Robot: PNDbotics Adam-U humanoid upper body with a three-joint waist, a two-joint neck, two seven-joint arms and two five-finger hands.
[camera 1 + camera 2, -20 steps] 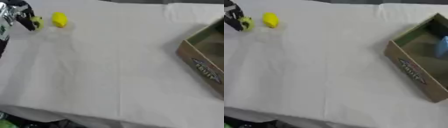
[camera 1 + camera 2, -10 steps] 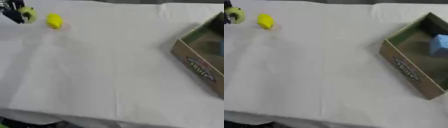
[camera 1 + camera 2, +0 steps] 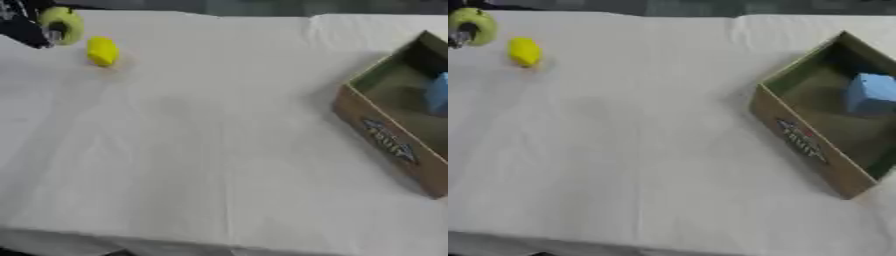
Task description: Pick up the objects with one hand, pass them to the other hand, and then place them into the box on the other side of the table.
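Left eye view: my left hand (image 3: 24, 27), cut off at corner, grips green round object (image 3: 63, 23); yellow object (image 3: 101, 50) beside it; box (image 3: 807, 146) far right holds blue block (image 3: 870, 93).

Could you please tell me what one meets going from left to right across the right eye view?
Left hand holding a green round thing → yellow thing lying on the white cloth → cardboard box → blue block inside it.
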